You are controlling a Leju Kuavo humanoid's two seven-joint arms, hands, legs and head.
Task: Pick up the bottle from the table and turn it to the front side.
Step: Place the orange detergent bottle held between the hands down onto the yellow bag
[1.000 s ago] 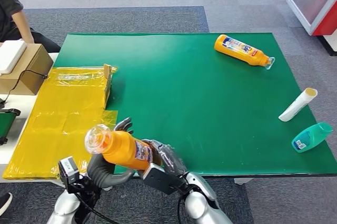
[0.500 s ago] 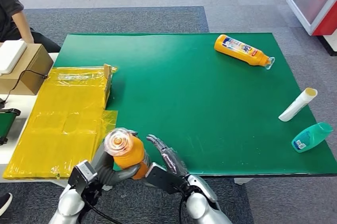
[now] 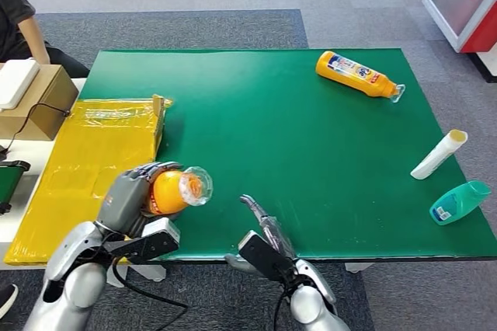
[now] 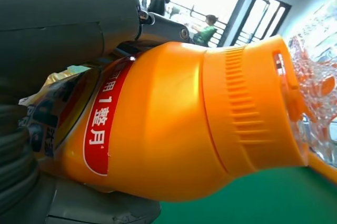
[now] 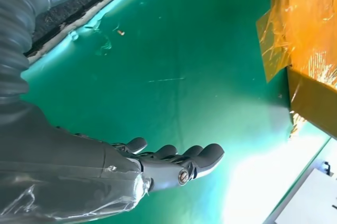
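Observation:
My left hand [image 3: 126,200] grips an orange bottle [image 3: 170,190] above the table's near left corner, its clear cap [image 3: 196,185] pointing right. Up close, the orange bottle [image 4: 170,124] shows a red label [image 4: 99,129] with white characters, and my left hand [image 4: 59,29] wraps its body. My right hand [image 3: 266,236] hovers open at the near edge of the green table [image 3: 281,137], holding nothing. The right hand [image 5: 167,163] has its fingers straight over the green surface.
A second orange bottle [image 3: 357,74] lies at the far right. A white tube [image 3: 438,155] and a teal bottle [image 3: 460,201] lie at the right edge. Yellow plastic sheeting [image 3: 88,168] and a cardboard box [image 3: 35,102] sit left. A person [image 3: 20,24] sits at far left.
The left hand has turned the bottle, so its cap now points right instead of toward the camera, and moved it up and left. The right hand let go and drew back right.

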